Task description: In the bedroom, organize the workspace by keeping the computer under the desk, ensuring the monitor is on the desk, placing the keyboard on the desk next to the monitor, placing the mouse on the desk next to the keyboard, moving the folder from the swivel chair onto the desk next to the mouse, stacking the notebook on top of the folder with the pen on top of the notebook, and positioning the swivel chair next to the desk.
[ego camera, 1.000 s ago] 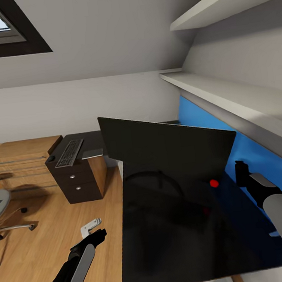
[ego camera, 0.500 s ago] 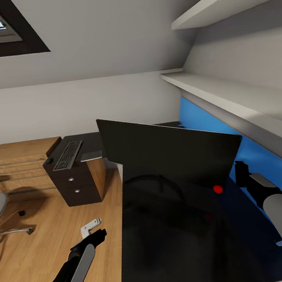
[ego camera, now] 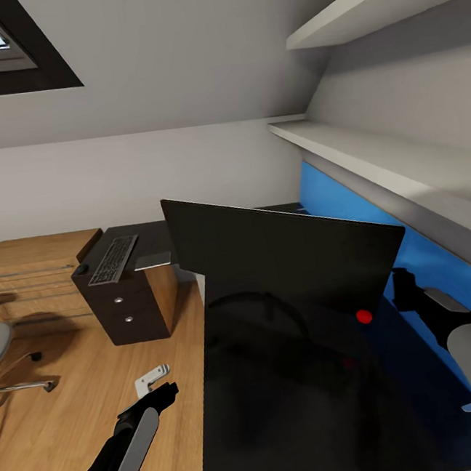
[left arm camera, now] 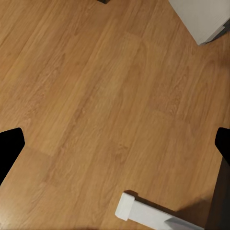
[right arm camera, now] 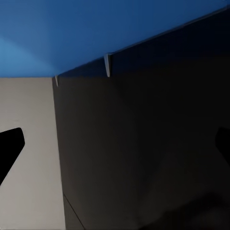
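So the monitor (ego camera: 285, 255) is standing on the glossy black tabletop (ego camera: 284, 405), screen dark, turned at an angle, with its little red light at the lower right corner. The blue back panel runs along the right side behind it.

The keyboard (ego camera: 114, 259) is over on a dark drawer cabinet (ego camera: 129, 295) at the far left, well apart from the monitor. A small grey flat thing sits just beside the keyboard, too small to tell what it is. The swivel chair (ego camera: 5, 360) is cut off at the left edge, out on the wood floor (ego camera: 65, 408), with part of its grey seat and chrome base showing.

The left hand (ego camera: 157, 396) hangs over the floor just left of the tabletop's edge. In its wrist view the two fingertips (left arm camera: 10, 148) sit wide apart at the frame edges with nothing between them, so it's spread, and a white block lies on the floor below.

The right hand (ego camera: 403, 291) is at the right end of the monitor, near the blue panel. Its fingertips (right arm camera: 9, 146) are spread as well, holding nothing, looking at a dark surface.
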`<state>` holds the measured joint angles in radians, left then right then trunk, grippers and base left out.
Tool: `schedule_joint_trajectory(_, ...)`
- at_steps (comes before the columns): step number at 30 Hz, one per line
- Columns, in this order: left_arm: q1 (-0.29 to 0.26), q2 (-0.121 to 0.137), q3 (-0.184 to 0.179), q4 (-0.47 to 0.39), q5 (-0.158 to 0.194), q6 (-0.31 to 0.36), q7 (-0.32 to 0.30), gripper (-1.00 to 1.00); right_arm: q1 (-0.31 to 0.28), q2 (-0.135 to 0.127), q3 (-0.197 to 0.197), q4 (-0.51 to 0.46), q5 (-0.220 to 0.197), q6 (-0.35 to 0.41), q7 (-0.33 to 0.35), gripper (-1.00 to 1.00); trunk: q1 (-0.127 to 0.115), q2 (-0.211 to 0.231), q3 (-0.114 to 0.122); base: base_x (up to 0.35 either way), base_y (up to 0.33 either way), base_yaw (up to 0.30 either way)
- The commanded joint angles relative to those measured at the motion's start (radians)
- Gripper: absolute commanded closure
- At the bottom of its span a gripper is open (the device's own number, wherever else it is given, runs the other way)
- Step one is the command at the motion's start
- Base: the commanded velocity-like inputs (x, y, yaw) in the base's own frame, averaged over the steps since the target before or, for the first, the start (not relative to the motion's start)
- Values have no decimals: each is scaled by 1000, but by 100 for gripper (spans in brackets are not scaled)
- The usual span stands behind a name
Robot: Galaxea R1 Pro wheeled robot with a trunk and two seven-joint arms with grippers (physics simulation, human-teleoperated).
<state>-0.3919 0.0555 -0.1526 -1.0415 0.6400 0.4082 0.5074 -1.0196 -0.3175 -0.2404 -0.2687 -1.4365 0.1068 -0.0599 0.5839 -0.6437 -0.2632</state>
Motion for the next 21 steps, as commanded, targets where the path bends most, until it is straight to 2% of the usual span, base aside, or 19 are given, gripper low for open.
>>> schedule_joint_trajectory(1, -1, 1, -4, -2, 9, 1, 10, -100, 0, -3, -3, -2, -3, 8, -6, -100, 0, -1, -2, 0, 0, 0)
schedule_joint_trajectory(15, -1, 1, -4, -2, 9, 1, 10, -100, 0, -12, 2, -3, 6, 34, -8, -100, 0, -1, -2, 0, 0, 0)
schedule_joint_trajectory(17, -1, 1, -4, -2, 9, 1, 10, -100, 0, -12, 2, -3, 45, 53, -8, -100, 0, -1, -2, 0, 0, 0)
schedule_joint_trajectory(21, -1, 1, -4, -2, 9, 1, 10, -100, 0, -12, 3, -4, 75, 72, -9, -100, 0, -1, -2, 0, 0, 0)
